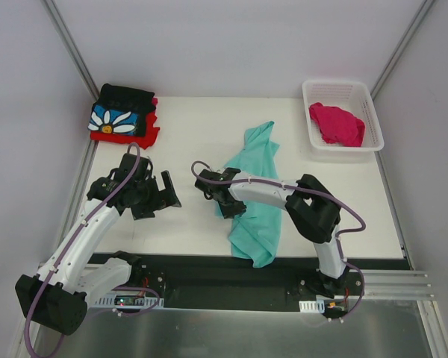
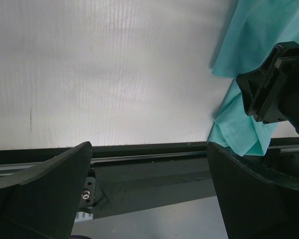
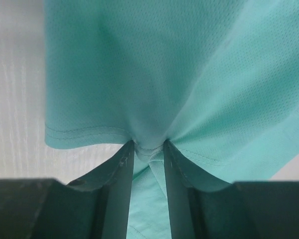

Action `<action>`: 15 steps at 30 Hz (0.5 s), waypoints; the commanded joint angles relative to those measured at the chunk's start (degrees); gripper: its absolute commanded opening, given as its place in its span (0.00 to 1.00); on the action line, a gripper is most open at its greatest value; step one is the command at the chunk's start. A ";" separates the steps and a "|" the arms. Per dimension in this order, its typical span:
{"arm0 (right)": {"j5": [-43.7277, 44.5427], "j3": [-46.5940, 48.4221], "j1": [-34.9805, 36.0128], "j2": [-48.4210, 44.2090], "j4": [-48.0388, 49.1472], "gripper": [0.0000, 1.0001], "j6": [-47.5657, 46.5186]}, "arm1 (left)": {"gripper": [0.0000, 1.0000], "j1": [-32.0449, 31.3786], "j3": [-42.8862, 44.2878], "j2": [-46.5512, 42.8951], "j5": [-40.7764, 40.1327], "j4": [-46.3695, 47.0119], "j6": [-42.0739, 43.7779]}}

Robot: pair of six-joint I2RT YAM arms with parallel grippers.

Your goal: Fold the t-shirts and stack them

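The mint-teal t-shirt (image 1: 255, 195) lies crumpled in a long strip down the middle of the table, its near end over the front edge. My right gripper (image 1: 209, 186) is shut on its hem at the left edge; in the right wrist view the cloth (image 3: 154, 74) bunches between the fingers (image 3: 120, 169). My left gripper (image 1: 164, 195) is open and empty, left of the shirt, which shows at the right of the left wrist view (image 2: 254, 45). The black daisy t-shirt (image 1: 121, 115) lies folded on the red one (image 1: 145, 136) at the back left. The magenta-pink t-shirt (image 1: 336, 123) lies in the basket.
The white lattice basket (image 1: 369, 104) stands at the back right. Grey walls enclose the table on three sides. A black rail (image 1: 209, 265) runs along the front edge.
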 commanded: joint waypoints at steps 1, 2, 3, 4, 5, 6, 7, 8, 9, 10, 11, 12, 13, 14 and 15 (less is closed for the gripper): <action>2.37 1.80 -0.01 -1.04 -2.28 0.31 0.39 | 0.99 -0.52 -0.18 -0.86 -0.02 -0.45 0.59; 2.64 1.80 -0.09 -1.22 -2.55 0.27 0.39 | 0.99 -0.52 -0.09 -0.86 0.06 -0.45 0.51; 2.72 1.89 -0.01 -1.57 -2.64 0.24 0.39 | 0.99 -0.52 -0.09 -0.86 0.06 -0.36 0.51; 2.90 1.72 0.08 -2.09 -2.90 0.20 0.30 | 0.99 -0.52 -0.09 -0.77 0.15 -0.45 0.51; 3.08 1.80 0.00 -2.19 -2.99 0.14 0.30 | 0.99 -0.52 -0.09 -0.69 0.15 -0.45 0.42; 3.43 2.06 -0.01 -2.45 -3.51 0.13 0.13 | 0.99 -0.52 -0.18 -0.69 0.24 -0.45 0.42; 3.60 2.15 -0.01 -2.54 -3.78 0.12 0.13 | 0.99 -0.52 -0.18 -0.69 0.24 -0.45 0.42; 3.78 2.24 -0.01 -2.97 -4.30 0.11 0.21 | 0.99 -0.52 -0.18 -0.77 0.24 -0.45 0.42; 3.78 2.33 0.08 -3.24 -4.39 0.10 0.13 | 0.99 -0.52 -0.26 -0.86 0.33 -0.45 0.42; 3.87 2.42 0.17 -3.42 -4.57 0.09 0.13 | 0.99 -0.52 -0.27 -0.86 0.33 -0.45 0.42; 4.04 2.59 0.08 -3.94 -5.09 0.09 0.13 | 0.99 -0.52 -0.44 -0.86 0.33 -0.45 0.42; 4.04 2.85 0.17 -4.21 -5.27 0.09 0.04 | 0.99 -0.52 -0.35 -0.86 0.24 -0.45 0.42; 4.13 3.12 0.17 -4.47 -5.62 0.09 -0.05 | 0.99 -0.52 -0.35 -0.77 0.33 -0.45 0.42; 4.22 3.47 0.26 -4.99 -6.32 0.09 -0.14 | 0.99 -0.52 -0.35 -0.69 0.33 -0.36 0.33; 4.31 3.73 0.43 -5.17 -6.50 0.09 -0.31 | 0.99 -0.52 -0.44 -0.69 0.50 -0.36 0.24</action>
